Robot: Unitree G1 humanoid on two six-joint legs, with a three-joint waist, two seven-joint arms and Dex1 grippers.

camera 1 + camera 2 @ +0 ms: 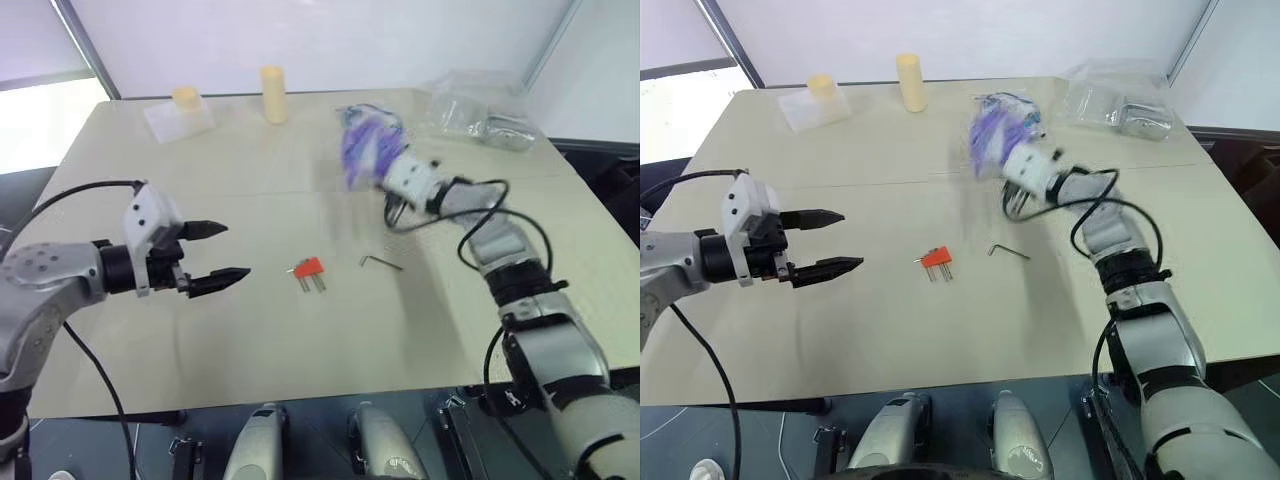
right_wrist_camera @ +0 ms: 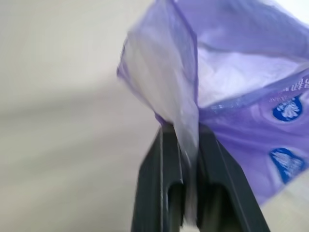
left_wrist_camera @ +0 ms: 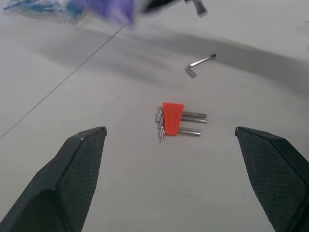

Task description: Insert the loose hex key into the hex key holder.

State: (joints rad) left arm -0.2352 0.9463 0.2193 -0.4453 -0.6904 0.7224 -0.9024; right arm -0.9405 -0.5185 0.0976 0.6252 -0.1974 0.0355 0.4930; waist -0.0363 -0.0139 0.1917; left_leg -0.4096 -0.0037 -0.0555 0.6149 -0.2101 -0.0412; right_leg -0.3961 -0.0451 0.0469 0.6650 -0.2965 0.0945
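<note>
Left gripper [image 1: 218, 252] hung wide open near small red-orange plastic hex key holder [image 1: 308, 268], thin dark L-bent loose hex key [image 1: 380, 262] lay just beside it on beige tabletop [image 1: 250, 340], right gripper [image 2: 189, 145] pinched purple-white plastic packet [image 1: 368, 148]; swinging packet could knock key away.

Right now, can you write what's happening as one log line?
right gripper: shut on purple packet | left gripper: open | loose hex key, hex key holder: on table, apart

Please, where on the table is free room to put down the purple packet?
Free: the near table strip in front of the hex key holder and loose hex key. Crowded: the far edge, with yellow cylinder, clear bags.
</note>
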